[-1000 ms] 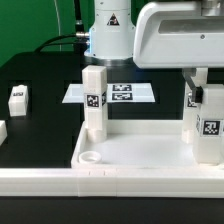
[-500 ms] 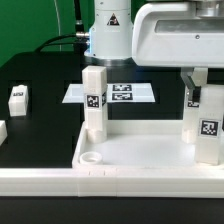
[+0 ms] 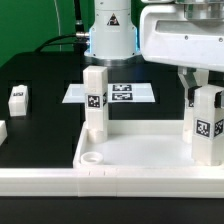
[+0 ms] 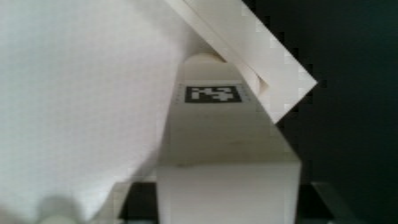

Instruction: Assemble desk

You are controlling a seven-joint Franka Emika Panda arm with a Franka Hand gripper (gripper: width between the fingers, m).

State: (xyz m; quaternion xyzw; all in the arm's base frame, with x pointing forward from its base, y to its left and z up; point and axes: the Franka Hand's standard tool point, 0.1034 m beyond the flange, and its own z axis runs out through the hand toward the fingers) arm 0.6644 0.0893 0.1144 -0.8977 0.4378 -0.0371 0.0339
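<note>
The white desk top (image 3: 140,150) lies rim up at the front, with an empty round socket (image 3: 91,157) in its near left corner. One tagged leg (image 3: 94,100) stands upright in its far left corner. My gripper (image 3: 205,90) is shut on the top of a second tagged leg (image 3: 208,130), which stands upright at the top's right side. In the wrist view this leg (image 4: 222,140) runs from my gripper (image 4: 217,215) down to the desk top (image 4: 71,80), and a dark finger sits close on each side of it.
A loose leg (image 3: 18,98) lies on the black table at the exterior view's left, with another part (image 3: 2,130) at the edge. The marker board (image 3: 125,93) lies behind the desk top. A long low white rail (image 3: 40,180) runs along the front. The arm's base stands at the back.
The arm's white wrist housing has turned. The held leg sits at the same height. The other parts have not moved.
</note>
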